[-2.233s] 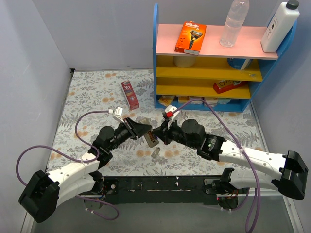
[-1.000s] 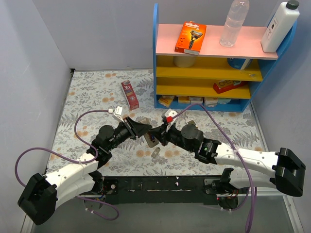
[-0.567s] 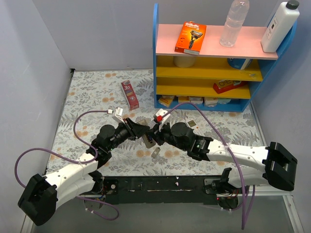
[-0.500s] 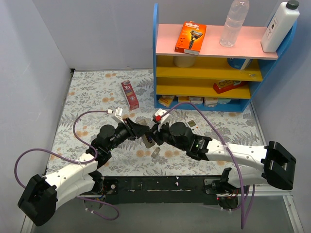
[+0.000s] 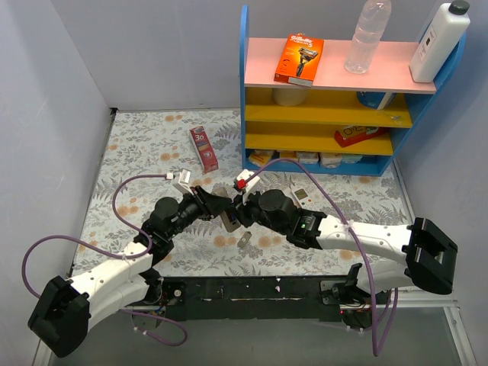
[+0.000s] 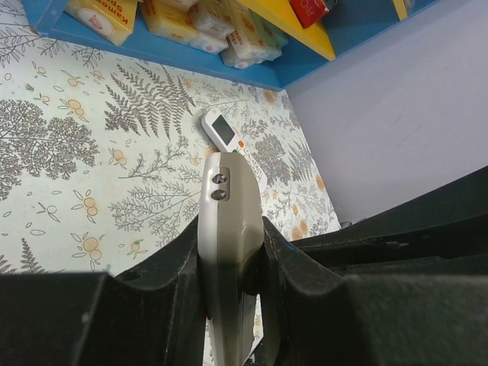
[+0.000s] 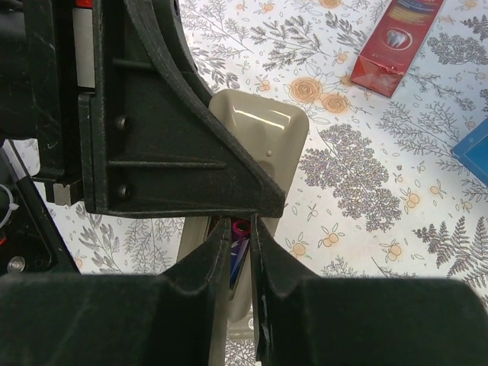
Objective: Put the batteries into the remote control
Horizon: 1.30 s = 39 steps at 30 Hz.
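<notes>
My left gripper (image 5: 219, 207) is shut on the beige remote control (image 5: 229, 222) and holds it off the table. In the left wrist view the remote control (image 6: 229, 206) stands edge-on between the fingers of that gripper (image 6: 229, 232). My right gripper (image 5: 239, 216) meets it from the right. In the right wrist view its jaws (image 7: 240, 223) stand a narrow slit apart at the remote control's (image 7: 263, 130) open compartment. A dark blue-purple battery (image 7: 239, 250) with a magenta end lies in that slit. Whether the pads still press it is not visible.
A small grey cover piece (image 5: 245, 243) lies on the floral cloth just below the grippers. A white handheld device (image 5: 302, 194) lies to the right, a red box (image 5: 203, 148) to the upper left. The blue shelf unit (image 5: 252, 114) stands behind.
My right arm has swung left and pushed its gripper in against the remote. Its jaws have parted slightly. The left gripper keeps its hold and has shifted a little down.
</notes>
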Tool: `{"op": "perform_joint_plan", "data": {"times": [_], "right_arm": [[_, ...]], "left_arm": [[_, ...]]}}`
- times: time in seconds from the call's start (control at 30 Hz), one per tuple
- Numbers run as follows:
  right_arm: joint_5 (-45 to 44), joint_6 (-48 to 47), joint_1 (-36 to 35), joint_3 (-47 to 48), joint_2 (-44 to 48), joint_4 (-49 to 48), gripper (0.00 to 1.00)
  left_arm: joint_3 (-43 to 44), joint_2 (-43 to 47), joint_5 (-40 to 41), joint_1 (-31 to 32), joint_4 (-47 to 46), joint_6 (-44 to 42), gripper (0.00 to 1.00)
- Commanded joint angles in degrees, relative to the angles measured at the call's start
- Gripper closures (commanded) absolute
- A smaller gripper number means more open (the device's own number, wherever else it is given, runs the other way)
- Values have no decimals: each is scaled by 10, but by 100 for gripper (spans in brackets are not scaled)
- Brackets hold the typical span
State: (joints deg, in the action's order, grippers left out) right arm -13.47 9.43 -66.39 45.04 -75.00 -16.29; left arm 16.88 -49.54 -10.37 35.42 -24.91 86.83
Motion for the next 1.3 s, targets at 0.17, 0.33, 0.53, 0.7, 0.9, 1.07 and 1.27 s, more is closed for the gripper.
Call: {"op": "perform_joint_plan", "data": {"times": [0.17,0.33,0.53,0.7,0.9,1.07,1.27], "right_arm": [[71,-25,11,16,-41,109,79],[124,-23,25,19,-41,122,79],[173,-22,38,23,-35,125,77],[151,-13,40,23,-32,116,83],[158,-14,39,19,-23,71,89],[153,-21,40,30,-23,86,87],[137,-21,40,41,-13,100,78]], "left_arm": [[18,28,-147,11,-188,21,100],[21,27,-171,11,-185,12,100],[22,18,-186,11,-185,16,100],[21,1,-189,11,-209,45,100],[21,-14,-150,19,-188,64,100],[29,-19,-141,20,-149,47,99],[18,-15,-127,20,-137,44,100]]}}
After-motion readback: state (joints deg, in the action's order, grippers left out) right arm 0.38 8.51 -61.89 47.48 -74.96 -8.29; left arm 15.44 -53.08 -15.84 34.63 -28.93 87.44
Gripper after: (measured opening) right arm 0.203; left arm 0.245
